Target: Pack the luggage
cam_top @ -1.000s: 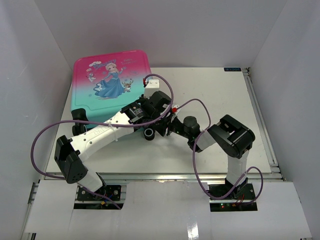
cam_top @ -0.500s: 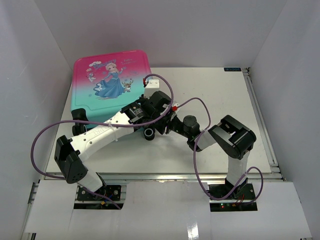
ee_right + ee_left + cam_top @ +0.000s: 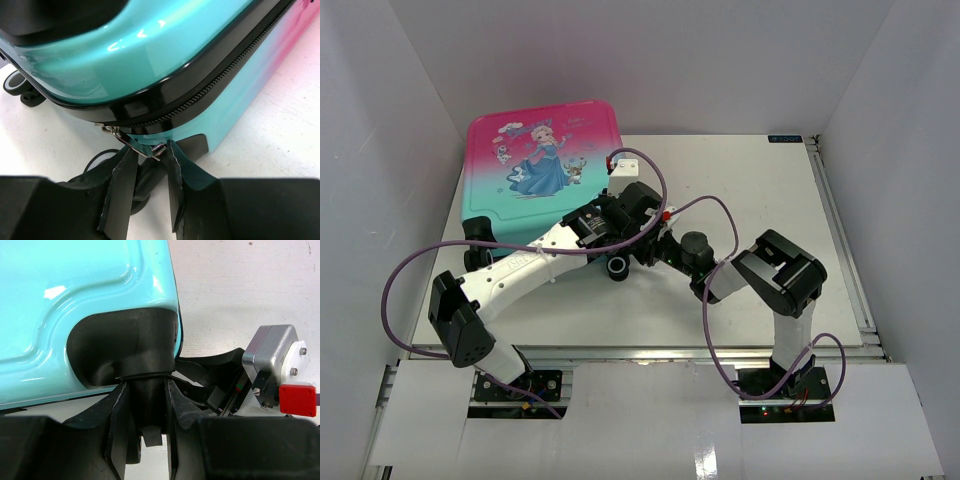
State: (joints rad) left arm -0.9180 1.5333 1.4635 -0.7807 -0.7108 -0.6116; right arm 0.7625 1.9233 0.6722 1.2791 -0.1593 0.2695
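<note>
At the far left of the worktop the luggage lies flat and closed, princess print up, its teal end nearest the arms. At that end's right corner the left gripper is clamped on the black wheel mount. Just beside it the right gripper stands narrow, with the metal zipper pull across its fingertips. I cannot tell whether the pull is pinched.
</note>
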